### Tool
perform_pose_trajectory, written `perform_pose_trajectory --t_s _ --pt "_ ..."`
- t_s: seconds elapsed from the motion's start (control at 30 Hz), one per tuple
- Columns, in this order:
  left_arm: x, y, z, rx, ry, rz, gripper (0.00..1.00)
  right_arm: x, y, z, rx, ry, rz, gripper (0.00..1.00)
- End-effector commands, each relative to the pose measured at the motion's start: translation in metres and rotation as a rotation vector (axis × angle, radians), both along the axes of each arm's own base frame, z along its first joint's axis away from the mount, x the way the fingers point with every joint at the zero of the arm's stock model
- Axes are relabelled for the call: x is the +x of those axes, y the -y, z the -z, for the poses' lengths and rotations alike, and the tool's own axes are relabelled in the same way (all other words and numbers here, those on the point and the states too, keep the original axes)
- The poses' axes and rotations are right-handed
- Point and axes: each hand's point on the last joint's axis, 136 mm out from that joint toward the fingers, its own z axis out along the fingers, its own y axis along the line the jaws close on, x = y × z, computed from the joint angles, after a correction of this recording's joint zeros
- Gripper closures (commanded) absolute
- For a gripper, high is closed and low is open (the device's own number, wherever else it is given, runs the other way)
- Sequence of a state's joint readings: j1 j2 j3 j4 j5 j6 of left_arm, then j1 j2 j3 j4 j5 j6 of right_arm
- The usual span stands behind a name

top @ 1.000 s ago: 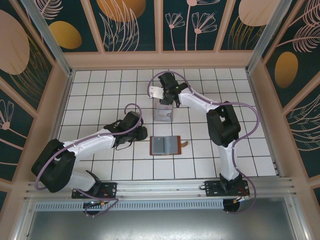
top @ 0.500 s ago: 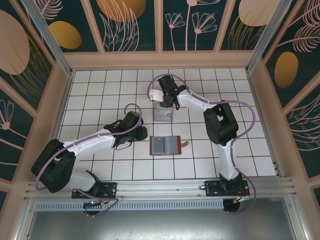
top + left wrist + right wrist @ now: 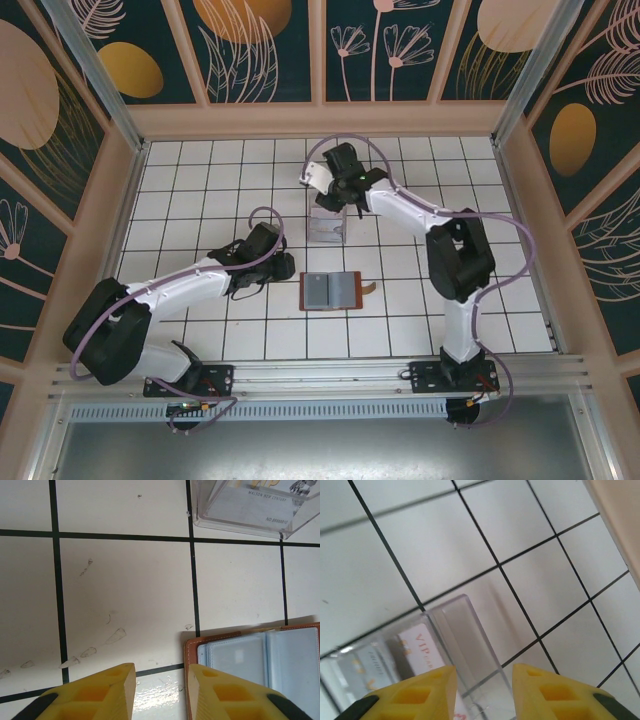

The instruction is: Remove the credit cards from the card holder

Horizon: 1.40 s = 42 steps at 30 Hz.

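Brown leather holder is laid open, 6 o'clock from clear plastic tray with printed card. Yellow jaws of left gripper and right gripper are set narrow, empty.

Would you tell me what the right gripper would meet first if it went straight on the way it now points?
Most likely the clear plastic tray: its end wall sits straight ahead of the right gripper, in line with the gap between its jaws. How far off is unclear.
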State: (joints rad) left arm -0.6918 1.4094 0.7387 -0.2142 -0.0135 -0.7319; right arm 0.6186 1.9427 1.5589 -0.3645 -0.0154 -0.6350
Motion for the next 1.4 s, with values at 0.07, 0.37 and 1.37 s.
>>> perform_pose_trajectory --t_s 0.07,0.37,1.37 --pt "0.013 0.002 -0.005 0.029 0.027 0.012 0.65 -0.020 0.003 -0.029 0.316 -0.164 0.266 0.68" --pt "0.025 0.009 -0.005 0.037 0.036 0.045 0.66 -0.070 0.010 -0.023 0.590 -0.493 0.533 0.78" --pt "0.042 -0.035 -0.007 0.051 0.058 -0.008 0.66 -0.216 -0.045 0.077 0.528 -1.043 0.757 0.69"
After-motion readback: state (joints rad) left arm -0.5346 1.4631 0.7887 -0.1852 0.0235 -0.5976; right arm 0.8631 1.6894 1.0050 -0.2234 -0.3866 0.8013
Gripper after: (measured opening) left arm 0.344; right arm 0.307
